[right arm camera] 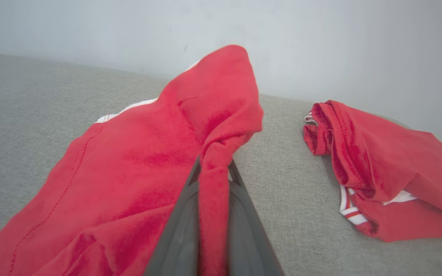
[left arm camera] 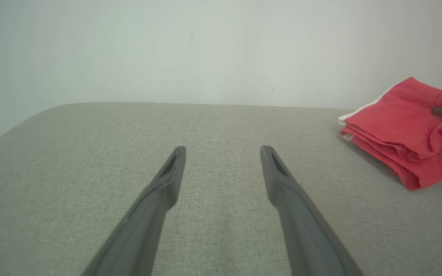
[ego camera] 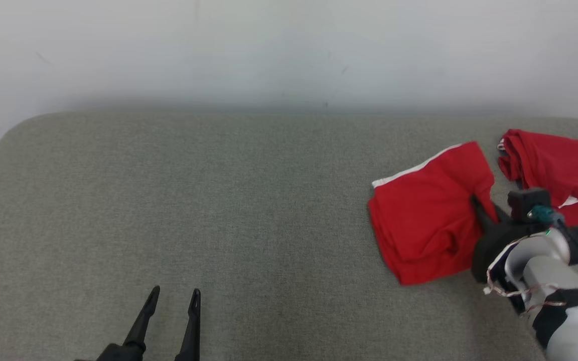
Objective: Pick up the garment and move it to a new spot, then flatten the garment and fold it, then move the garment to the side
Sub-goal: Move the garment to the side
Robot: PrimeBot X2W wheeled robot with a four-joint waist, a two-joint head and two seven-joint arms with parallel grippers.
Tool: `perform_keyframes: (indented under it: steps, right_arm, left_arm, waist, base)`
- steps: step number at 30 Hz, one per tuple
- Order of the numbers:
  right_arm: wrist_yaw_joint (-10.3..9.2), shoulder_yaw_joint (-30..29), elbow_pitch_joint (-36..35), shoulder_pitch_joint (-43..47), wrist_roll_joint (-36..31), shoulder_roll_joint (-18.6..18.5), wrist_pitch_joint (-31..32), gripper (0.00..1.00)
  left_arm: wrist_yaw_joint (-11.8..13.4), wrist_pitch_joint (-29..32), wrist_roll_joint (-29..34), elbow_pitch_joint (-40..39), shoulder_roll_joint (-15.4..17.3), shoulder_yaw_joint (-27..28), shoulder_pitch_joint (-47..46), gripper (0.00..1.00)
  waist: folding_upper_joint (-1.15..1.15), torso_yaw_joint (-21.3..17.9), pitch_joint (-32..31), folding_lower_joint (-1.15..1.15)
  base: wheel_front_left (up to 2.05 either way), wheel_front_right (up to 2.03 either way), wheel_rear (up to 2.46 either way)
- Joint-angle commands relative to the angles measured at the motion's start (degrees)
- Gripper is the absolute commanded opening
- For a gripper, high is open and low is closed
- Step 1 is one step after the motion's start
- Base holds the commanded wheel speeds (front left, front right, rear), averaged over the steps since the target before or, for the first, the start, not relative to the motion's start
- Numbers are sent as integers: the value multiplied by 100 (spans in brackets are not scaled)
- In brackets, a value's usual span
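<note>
The garment (ego camera: pixel 424 220) is a folded red piece with a white band along its far edge, lying at the right of the grey cushioned surface (ego camera: pixel 219 200). My right gripper (ego camera: pixel 478 204) is shut on its right edge. In the right wrist view a pinched ridge of the garment (right arm camera: pixel 129 172) runs up between the fingers of the right gripper (right arm camera: pixel 214 168). My left gripper (ego camera: pixel 175 292) stands open at the lower left with nothing between its fingers, far from the cloth. The left wrist view has the left gripper (left arm camera: pixel 224 150) over bare surface and the garment (left arm camera: pixel 397 130) at the right edge.
A second red garment (ego camera: pixel 560 170) with white trim lies bunched near the surface's right end, just beyond the held one; it is also in the right wrist view (right arm camera: pixel 378 168). A pale wall (ego camera: pixel 289 50) stands behind the surface. The surface's corners are rounded.
</note>
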Motion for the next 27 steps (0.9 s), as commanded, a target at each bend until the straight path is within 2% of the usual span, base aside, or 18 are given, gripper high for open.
perform_keyframes:
  steps: [1, 6, 12, 20, 27]
  right_arm:
    - [-9, 87, -48, -177, -54, -143, 41, 0]
    - [-9, 653, -178, -758, -183, -726, 302, 0]
    - [-9, 1080, -247, -1434, -13, -1326, 582, 0]
    - [-10, 1650, -308, -2229, -11, -1991, 852, 0]
    - [-10, 2006, -315, -2876, -15, -2373, 930, 0]
  left_arm:
    - [7, -16, -1, -57, -18, -12, -142, 100]
    - [7, -15, 34, -129, 3, 8, -448, 100]
    - [7, -15, 82, -278, 178, -108, -756, 100]
    - [7, -15, 93, -615, 374, -175, -1042, 100]
    - [7, -15, 144, -1006, 551, -237, -1264, 100]
  waist:
    - [-1, -251, 315, 0]
    - [-1, -369, 678, 0]
    - [-1, -450, 1091, 0]
    - [-1, -527, 1706, 0]
    - [-1, -614, 2222, 0]
  base:
    - [0, 0, 0]
    - [0, 0, 0]
    - [0, 0, 0]
    - [0, 0, 0]
    - [0, 0, 0]
